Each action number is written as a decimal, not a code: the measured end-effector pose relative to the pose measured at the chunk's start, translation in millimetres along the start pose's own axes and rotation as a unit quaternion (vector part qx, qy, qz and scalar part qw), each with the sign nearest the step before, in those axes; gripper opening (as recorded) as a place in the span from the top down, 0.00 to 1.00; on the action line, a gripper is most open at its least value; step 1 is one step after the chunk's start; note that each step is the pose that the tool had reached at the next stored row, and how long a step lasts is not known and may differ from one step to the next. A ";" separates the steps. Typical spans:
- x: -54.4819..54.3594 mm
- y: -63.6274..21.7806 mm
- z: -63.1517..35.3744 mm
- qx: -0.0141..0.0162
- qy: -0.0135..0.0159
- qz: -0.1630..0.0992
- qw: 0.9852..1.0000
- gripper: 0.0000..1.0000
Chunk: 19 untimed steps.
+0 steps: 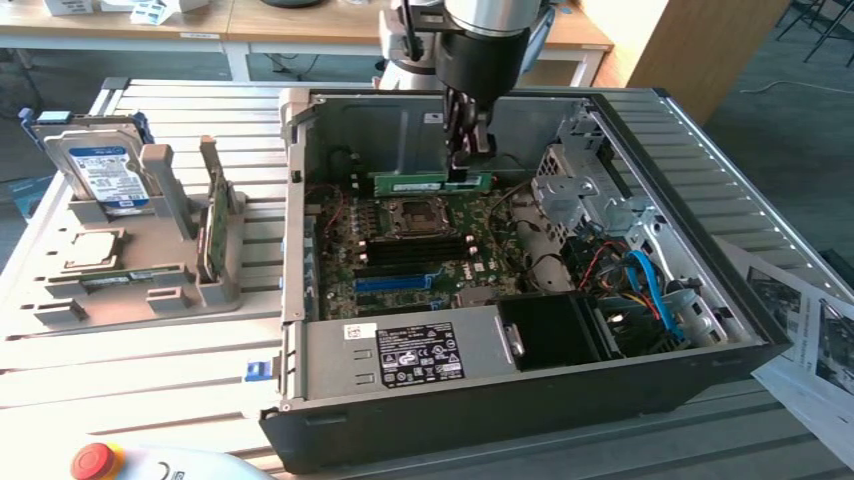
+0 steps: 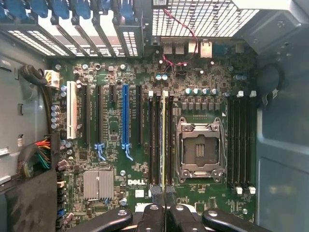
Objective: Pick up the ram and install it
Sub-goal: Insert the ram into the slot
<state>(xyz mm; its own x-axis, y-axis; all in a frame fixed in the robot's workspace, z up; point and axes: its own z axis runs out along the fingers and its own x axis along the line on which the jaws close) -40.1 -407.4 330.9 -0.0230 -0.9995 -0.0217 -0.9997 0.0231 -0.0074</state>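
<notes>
Arm (image 1: pixel 487 40) upright, hand (image 1: pixel 463 168) pointing down, fingers (image 2: pixel 152 217) pinched close.

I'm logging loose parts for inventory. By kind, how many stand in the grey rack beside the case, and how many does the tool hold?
hard drive: 1
broad green card: 1
cpu: 1
ram, in the rack: 1
ram, held in the tool: 1
Total: 5

Your counter (image 1: pixel 160 370) is a pale, slatted metal top. An open black computer case (image 1: pixel 534 425) lies on its side across the middle of it. Just beside the case, toward the exterior view's left, you have a grey moulded holder (image 1: pixel 134 295). Printed sheets (image 1: pixel 807 340) lie at the exterior view's right edge, and a pale unit with a red button (image 1: pixel 96 460) sits at the near edge.
</notes>
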 end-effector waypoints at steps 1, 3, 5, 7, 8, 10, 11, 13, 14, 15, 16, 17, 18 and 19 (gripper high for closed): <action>0.0 0.1 1.4 0.000 0.000 0.000 1.000 0.88; 0.1 0.1 3.6 0.000 0.000 0.000 1.000 0.88; 0.1 0.1 6.0 0.000 0.000 0.000 1.000 0.88; 0.2 0.2 8.2 0.000 0.000 0.000 1.000 0.88; 0.2 0.2 9.3 0.000 0.000 0.000 1.000 0.88; 0.3 0.2 11.5 0.000 0.000 0.000 1.000 0.88; 0.3 0.2 12.7 0.000 0.000 0.000 1.000 0.88; 0.3 0.2 15.1 0.000 0.000 0.000 1.000 0.88; 0.3 0.2 16.1 0.000 0.000 0.000 1.000 0.88; 0.4 0.2 17.1 0.000 0.000 0.000 1.000 0.88; 0.4 0.2 18.1 0.000 0.000 0.000 1.000 0.88; 0.4 0.2 19.2 0.000 0.000 0.000 1.000 0.88; 0.4 0.3 20.1 0.000 0.000 0.000 1.000 0.88; 0.5 0.3 20.9 0.000 0.000 0.000 1.000 0.88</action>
<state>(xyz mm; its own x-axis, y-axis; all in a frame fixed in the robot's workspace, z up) -40.2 -407.4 309.9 -0.0229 -0.9995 -0.0216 -0.9997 0.0231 -0.0074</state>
